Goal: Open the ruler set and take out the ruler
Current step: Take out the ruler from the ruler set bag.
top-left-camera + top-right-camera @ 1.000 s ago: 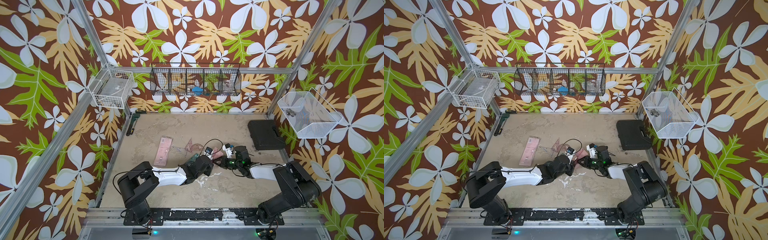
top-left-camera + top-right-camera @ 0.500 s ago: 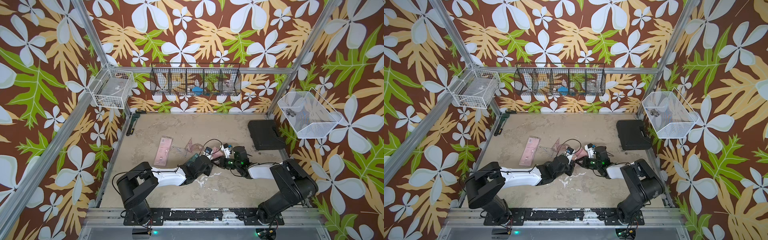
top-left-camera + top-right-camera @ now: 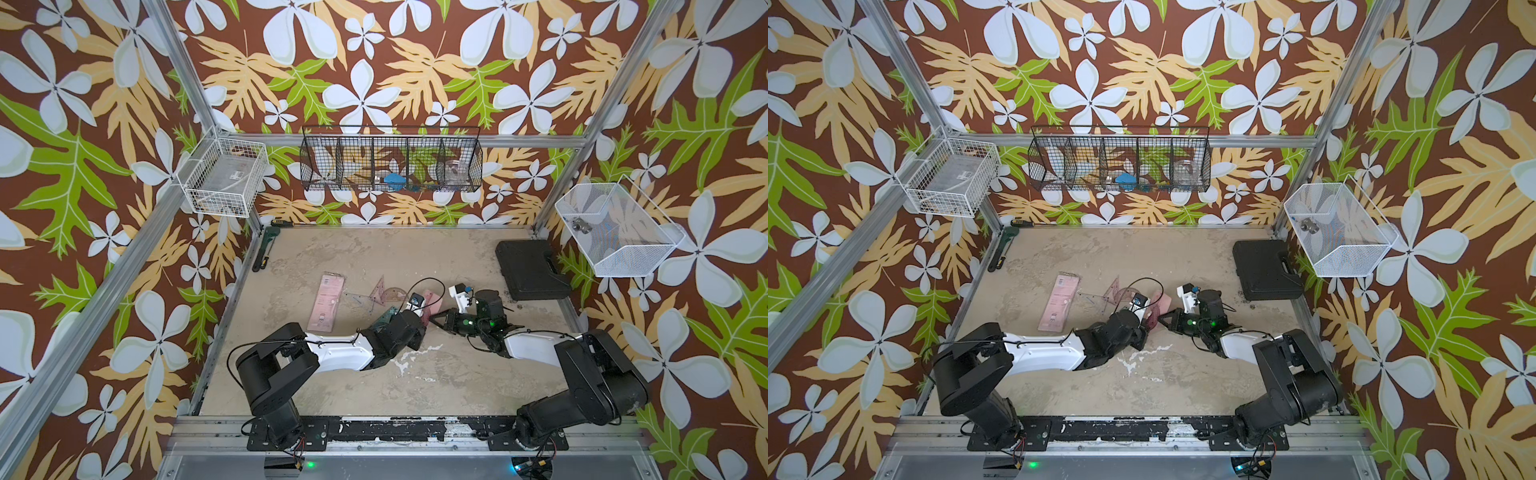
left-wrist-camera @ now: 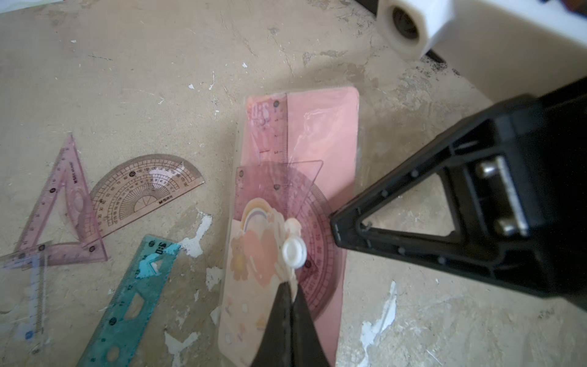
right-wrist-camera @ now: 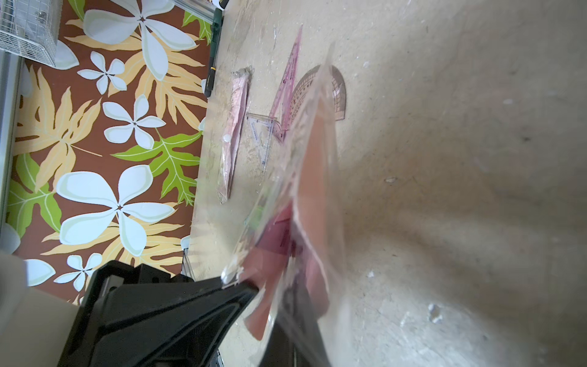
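The right gripper [image 4: 335,224] has just slid in across the table and pinched its fingers together at the side edge of the ruler set [image 4: 320,127]. A second ago it stood a little off, with its fingers apart. From where I stand it looks to have caught the clear plastic there, though the close view from that arm is too blurred to be sure how much it holds.

The left gripper [image 4: 287,286] hasn't budged. Its fingers are closed tight on the flowered flap, just below the white snap [image 4: 294,254].

The ruler set sits near the middle of the table [image 3: 415,257], between the two arms, with the pink ruler [image 4: 281,127] inside it under the plastic. To me the snap looks fastened.

With both ends now held, I'd say the pulling apart can begin: one side anchors while the other peels the flap. A green ruler [image 4: 133,295] and a protractor [image 4: 143,187] lie loose beside it.
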You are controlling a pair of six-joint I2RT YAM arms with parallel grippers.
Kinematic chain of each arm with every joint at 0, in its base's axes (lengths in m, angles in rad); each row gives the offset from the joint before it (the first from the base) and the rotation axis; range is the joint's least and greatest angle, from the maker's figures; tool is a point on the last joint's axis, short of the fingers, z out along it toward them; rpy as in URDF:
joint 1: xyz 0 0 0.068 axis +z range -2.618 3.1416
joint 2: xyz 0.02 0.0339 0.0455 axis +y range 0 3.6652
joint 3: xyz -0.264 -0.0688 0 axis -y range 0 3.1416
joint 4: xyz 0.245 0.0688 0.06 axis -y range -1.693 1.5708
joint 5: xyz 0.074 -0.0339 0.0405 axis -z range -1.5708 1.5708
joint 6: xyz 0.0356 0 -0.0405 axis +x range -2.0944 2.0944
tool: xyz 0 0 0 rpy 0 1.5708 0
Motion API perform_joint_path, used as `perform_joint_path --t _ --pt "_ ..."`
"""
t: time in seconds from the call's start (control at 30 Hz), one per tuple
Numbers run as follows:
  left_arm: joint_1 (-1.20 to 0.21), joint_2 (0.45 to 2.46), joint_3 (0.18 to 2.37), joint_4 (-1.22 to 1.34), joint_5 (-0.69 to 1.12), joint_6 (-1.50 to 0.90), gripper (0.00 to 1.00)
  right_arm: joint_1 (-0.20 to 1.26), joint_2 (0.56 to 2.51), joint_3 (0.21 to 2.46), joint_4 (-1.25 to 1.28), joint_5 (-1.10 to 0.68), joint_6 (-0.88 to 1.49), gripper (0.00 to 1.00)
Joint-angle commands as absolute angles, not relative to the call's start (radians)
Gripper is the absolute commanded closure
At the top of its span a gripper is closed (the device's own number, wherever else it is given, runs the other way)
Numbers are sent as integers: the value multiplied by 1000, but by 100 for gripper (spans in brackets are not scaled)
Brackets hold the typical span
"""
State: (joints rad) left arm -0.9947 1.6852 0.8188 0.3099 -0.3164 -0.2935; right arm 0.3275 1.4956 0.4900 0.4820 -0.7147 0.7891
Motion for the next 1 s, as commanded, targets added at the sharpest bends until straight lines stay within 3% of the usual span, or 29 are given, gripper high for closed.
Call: perform_joint_path --t 0.0,0.97 --pt "-994 1699 831 301 -330 -293 100 325 1475 503 409 -719 744 99" --pt "-994 1741 879 255 -360 -315 100 201 1168 532 19 -769 560 100"
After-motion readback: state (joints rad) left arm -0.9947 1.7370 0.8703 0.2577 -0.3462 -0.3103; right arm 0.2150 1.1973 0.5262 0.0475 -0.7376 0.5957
